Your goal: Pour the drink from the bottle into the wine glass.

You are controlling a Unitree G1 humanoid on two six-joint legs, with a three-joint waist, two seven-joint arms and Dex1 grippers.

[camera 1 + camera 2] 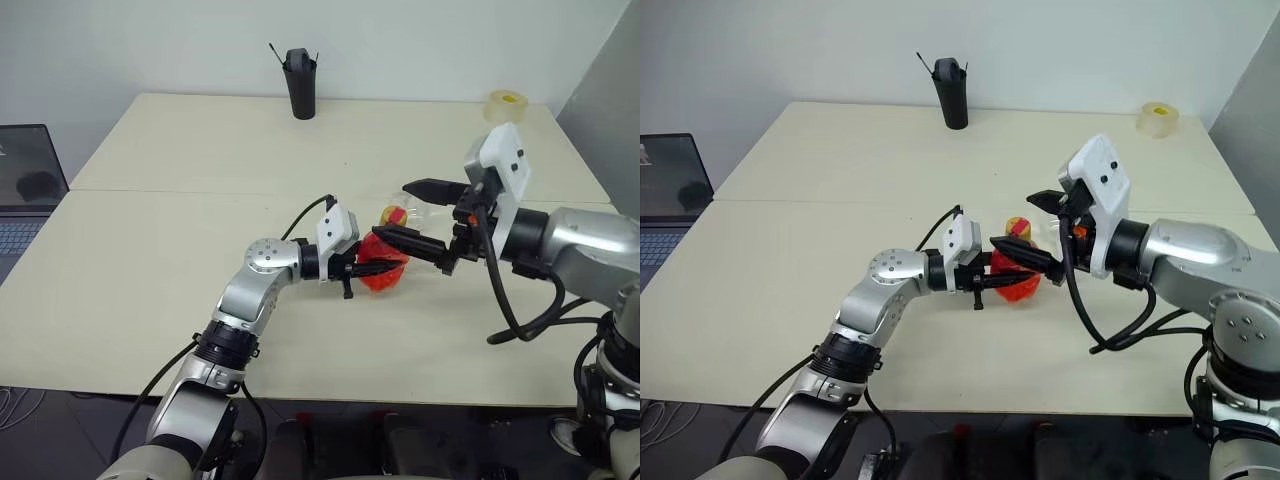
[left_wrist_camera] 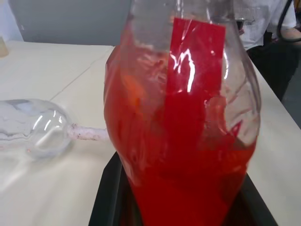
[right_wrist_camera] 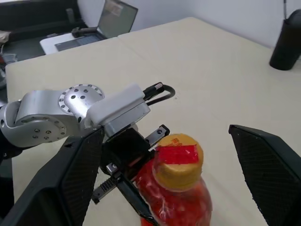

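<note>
Evidently no pouring begun: drink (image 2: pixel 188 188) retained in bottle (image 1: pixel 381 262), yellow cap (image 3: pixel 178 160) seated, uncapping and pour judged outstanding. Desk (image 1: pixel 150 260) noted as carrying surface. Bottle held upright at desk centre, left gripper (image 1: pixel 355 268) fingers clamped on body. Right gripper (image 1: pixel 425 215) fingers spread wide, set either side of cap, no contact seen. Wine glass (image 2: pixel 33 127) found lying on side beside bottle, empty; righting judged required. Laptop (image 1: pixel 25 190), black cup (image 1: pixel 301 85), tape roll (image 1: pixel 507 103) well apart, no obstruction.

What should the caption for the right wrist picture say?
Open right pincer above the yellow-capped bottle of red drink, held by the left pincer.
</note>
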